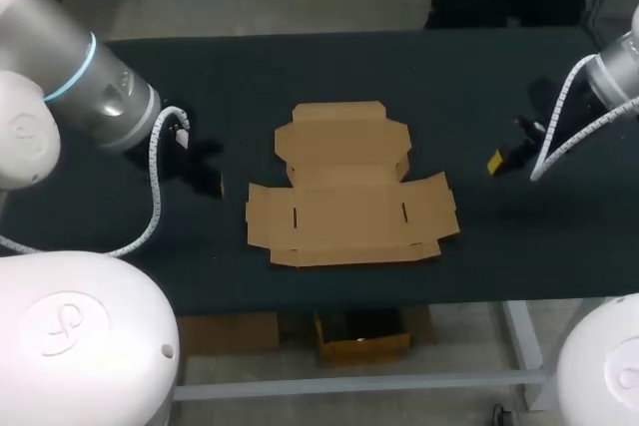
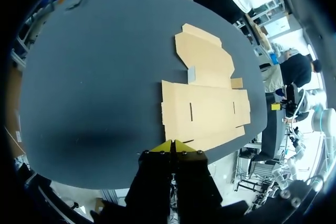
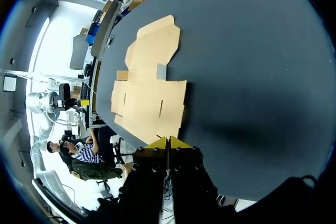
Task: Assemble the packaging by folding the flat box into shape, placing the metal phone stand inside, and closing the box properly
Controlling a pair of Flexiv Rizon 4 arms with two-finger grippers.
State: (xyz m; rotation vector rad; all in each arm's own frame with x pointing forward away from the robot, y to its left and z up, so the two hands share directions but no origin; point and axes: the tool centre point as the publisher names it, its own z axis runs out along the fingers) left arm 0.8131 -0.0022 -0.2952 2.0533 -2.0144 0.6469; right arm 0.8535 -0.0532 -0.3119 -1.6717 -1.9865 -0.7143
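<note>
Flat box [image 1: 349, 192] lying unfolded mid-table [image 1: 499, 77], nearer the front edge, left gripper [image 2: 173, 146] fingertips together, right gripper [image 3: 168, 142] fingertips together, both off the cardboard

I can read no words, numbers or labels anywhere. The white base housing [image 1: 110, 346] of my left arm bears an embossed curled emblem, a mark rather than letters. The flat box [image 1: 349, 197] shows plain brown card on its upward face, with no print that I can make out.

The flat box [image 1: 349, 187] lies on the table [image 1: 479, 77] between left gripper [image 2: 174, 144] and right gripper [image 3: 168, 141], touching neither.
</note>
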